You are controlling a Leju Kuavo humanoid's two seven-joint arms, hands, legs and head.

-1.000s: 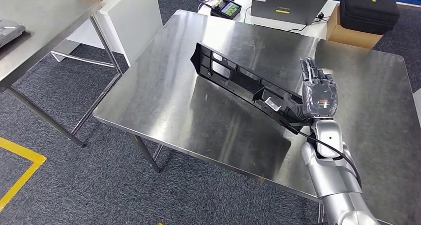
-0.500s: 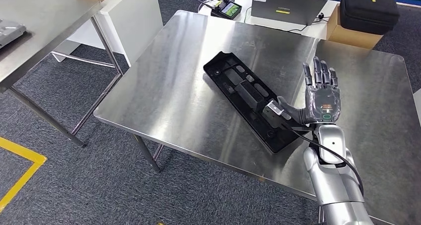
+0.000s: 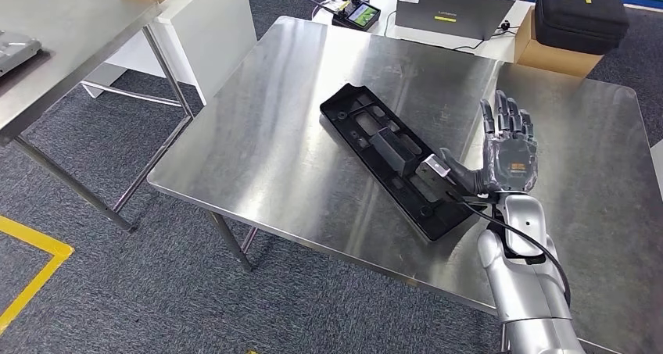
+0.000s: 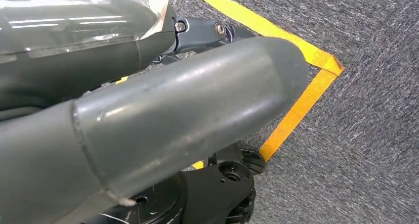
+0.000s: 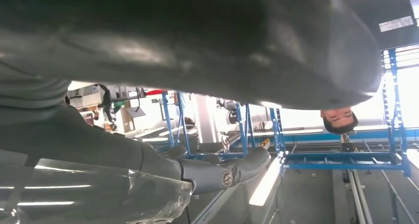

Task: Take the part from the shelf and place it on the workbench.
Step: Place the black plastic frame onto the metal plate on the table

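Two steel workbenches (image 3: 313, 135) on grey carpet (image 3: 117, 291).

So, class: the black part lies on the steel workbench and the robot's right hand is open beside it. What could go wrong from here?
1. The right hand's thumb sits over the black part's near end; pulling away could snag and drag it.
2. That end lies close to the workbench front edge, so a nudge might tip it off.
3. The hand's dangling cable could catch the part.

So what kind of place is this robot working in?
Likely a factory or workshop test area: stainless steel workbench, yellow floor tape, blue industrial racks, and a laptop nearby.
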